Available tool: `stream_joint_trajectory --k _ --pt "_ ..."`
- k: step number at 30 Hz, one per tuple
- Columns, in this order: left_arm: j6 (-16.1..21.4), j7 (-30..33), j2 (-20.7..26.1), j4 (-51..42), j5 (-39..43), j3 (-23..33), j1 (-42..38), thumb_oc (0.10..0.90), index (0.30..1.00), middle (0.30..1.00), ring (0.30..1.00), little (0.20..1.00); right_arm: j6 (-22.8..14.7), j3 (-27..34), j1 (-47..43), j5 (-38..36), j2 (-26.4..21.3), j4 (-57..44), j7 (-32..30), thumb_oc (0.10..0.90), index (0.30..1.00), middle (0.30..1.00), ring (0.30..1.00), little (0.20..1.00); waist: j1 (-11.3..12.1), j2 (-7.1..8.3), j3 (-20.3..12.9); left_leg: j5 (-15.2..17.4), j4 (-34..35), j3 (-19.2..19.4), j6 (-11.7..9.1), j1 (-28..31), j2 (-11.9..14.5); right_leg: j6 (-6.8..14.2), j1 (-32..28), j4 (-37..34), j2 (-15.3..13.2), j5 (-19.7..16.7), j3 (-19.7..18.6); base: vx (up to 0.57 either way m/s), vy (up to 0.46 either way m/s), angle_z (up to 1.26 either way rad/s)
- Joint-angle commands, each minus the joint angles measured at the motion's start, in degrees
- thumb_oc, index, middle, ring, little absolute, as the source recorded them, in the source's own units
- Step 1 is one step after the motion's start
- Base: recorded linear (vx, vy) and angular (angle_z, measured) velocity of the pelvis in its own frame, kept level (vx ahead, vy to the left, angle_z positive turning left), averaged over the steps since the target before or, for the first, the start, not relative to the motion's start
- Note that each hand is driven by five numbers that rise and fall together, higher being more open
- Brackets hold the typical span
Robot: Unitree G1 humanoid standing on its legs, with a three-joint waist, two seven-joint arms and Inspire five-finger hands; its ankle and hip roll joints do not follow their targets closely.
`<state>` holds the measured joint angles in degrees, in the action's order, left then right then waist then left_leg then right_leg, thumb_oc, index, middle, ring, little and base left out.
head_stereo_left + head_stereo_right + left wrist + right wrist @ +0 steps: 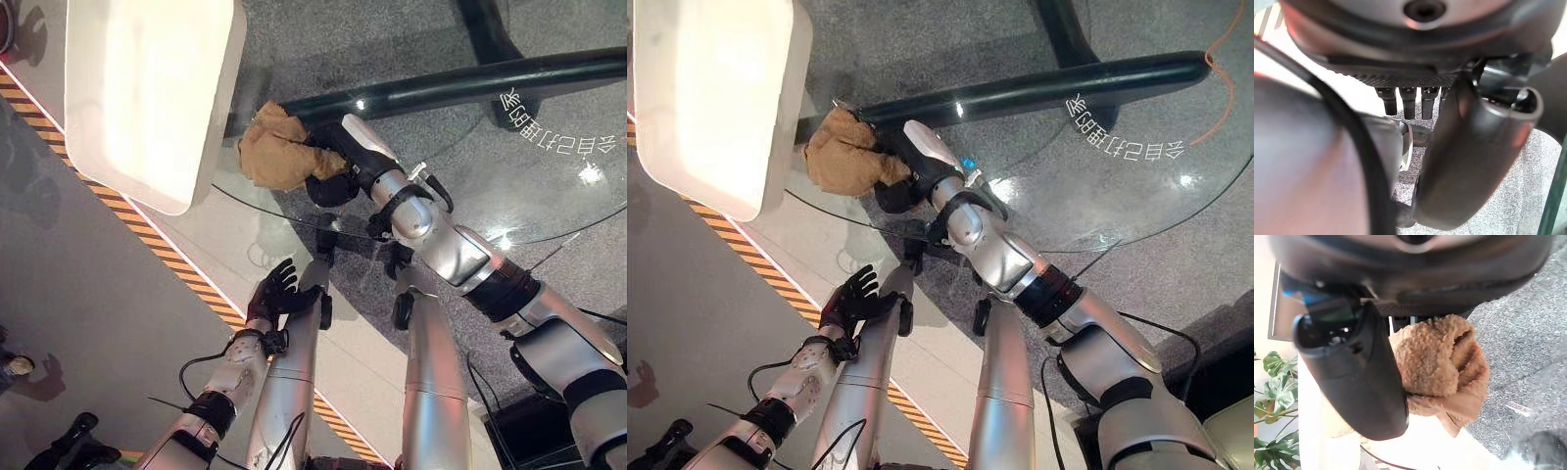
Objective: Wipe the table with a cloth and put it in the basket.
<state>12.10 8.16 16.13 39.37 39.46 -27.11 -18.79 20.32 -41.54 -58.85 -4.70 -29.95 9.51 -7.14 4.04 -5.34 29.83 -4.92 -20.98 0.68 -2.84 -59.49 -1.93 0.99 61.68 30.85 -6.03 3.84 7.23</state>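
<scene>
A crumpled tan cloth is bunched at the left rim of the round glass table. My right hand is shut on it, with the thumb lying across the cloth's side. The cloth sits right beside the white basket, which stands on the left part of the table. My left hand hangs low, well below the table, open with its fingers straight and nothing in it.
A black tubular table frame runs under the glass behind the cloth. Yellow-and-black hazard tape crosses the floor diagonally. A person's shoes show at the lower left. A green plant stands off to one side.
</scene>
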Motion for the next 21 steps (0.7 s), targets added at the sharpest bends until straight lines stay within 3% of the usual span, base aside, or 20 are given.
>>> stream_joint_trajectory --k 1,3,4,5,9,15,21 --pt "0.86 0.37 -0.09 -0.99 -1.01 -1.22 5.8 0.8 0.9 0.9 0.9 0.9 -0.05 0.64 4.34 -2.02 -1.41 -3.77 -2.42 0.1 0.3 0.3 0.3 0.2 0.43 -0.67 -0.04 7.07 -4.26 2.45 2.35 1.91 -3.24 4.22 -1.73 -4.53 1.16 -3.4 -0.67 0.03 -0.002 -0.02" --pt "0.96 0.36 -0.01 -0.85 -0.93 -1.3 5.77 0.8 0.9 0.9 0.9 0.9 -0.08 1.18 4.33 -2.67 -1.64 -3.16 -4.83 0.1 0.3 0.3 0.3 0.2 0.45 -0.69 -0.04 6.98 -4.1 2.52 2.4 2.01 -3.16 4.19 -1.85 -4.63 1.13 -3.43 -0.63 -0.02 -0.001 -0.01" --pt "1.03 0.35 0.08 -0.8 -0.89 -0.8 4.59 0.8 0.9 0.9 0.9 0.9 -0.07 1.59 3.06 -2.93 -2.01 -2.93 -5.53 0.1 0.3 0.3 0.3 0.2 0.31 -0.63 -0.04 5.25 -3.72 2.7 2.69 -0.06 -3.23 3.81 0.01 -5.3 0.99 -5.12 -0.31 0.0 0.0 0.0" --pt "1.03 0.32 0.03 -0.79 -0.84 -1.25 5.96 0.8 0.9 0.9 0.9 0.9 -0.23 2.07 4.46 -3.66 -1.92 -2.55 -7.67 0.1 0.3 0.3 0.3 0.2 0.44 -0.75 -0.04 6.99 -3.88 2.53 2.46 2.37 -3.09 4.22 -2.09 -4.65 1.1 -3.43 -0.6 0.0 0.0 0.0" --pt "1.44 0.57 -0.01 -0.52 -0.86 -1.22 6.69 0.8 0.9 0.9 0.9 0.9 -2.7 7.2 5.11 -6.33 -2.58 -0.03 -18.77 0.1 0.3 0.3 0.3 0.2 0.17 -0.73 -0.04 7.41 -4.14 2.58 2.66 2.74 -2.84 4.22 -2.38 -4.39 1.2 -3.36 -0.85 0.01 0.0 0.0" --pt "1.74 1.1 -0.32 -0.17 -0.64 -1.13 6.81 0.8 0.9 0.9 0.9 0.9 -2.92 14.28 3.74 -10.12 -4.25 2.86 -29.04 0.1 0.3 0.3 0.3 0.2 -0.27 -0.37 -0.04 8.09 -4.25 2.52 2.9 3.03 -2.64 4.25 -2.55 -4.32 1.72 -3.46 -1.32 0.0 -0.004 -0.01" --pt "1.84 1.58 0.17 -0.45 -0.49 -0.48 6.07 0.8 0.9 0.9 0.9 0.9 -2.62 18.97 1.77 -13.93 -8.42 5.59 -33.5 0.1 0.3 0.3 0.3 0.2 -0.89 0.2 -0.04 6.85 -3.91 2.61 3.37 1.09 -2.64 3.88 -0.82 -5.2 2.01 -5.38 -1.26 -0.02 -0.015 -0.07"
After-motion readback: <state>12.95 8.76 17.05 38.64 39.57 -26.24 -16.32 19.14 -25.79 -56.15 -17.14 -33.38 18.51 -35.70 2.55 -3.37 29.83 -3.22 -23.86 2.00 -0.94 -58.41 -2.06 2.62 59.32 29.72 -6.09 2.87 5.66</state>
